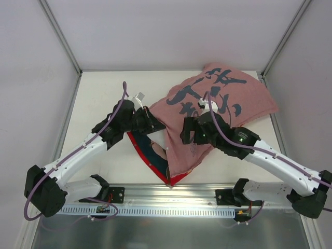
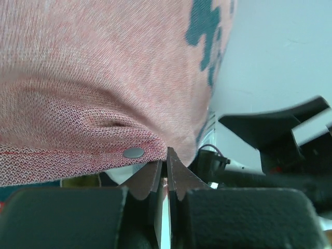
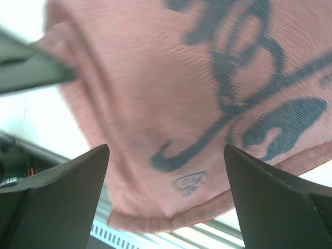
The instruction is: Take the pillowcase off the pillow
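Note:
The pink pillowcase (image 1: 223,98) with dark brush characters lies from the far right down to the near middle, bulging as if stuffed. Its red-trimmed open end (image 1: 179,179) shows navy lining (image 1: 153,153). The pillow is hidden inside; only a white sliver (image 2: 120,174) shows under the hem. My left gripper (image 1: 154,124) is at the cover's left edge, and in the left wrist view it (image 2: 167,155) is shut on the hem beside a snap button (image 2: 134,153). My right gripper (image 1: 188,134) hovers open over the cover (image 3: 155,93), with its jaws (image 3: 166,148) wide apart and empty.
A metal rail (image 1: 171,194) runs along the near table edge under the cover's open end. White enclosure walls with metal posts (image 1: 62,41) ring the table. The right arm (image 2: 280,135) is close to the left gripper.

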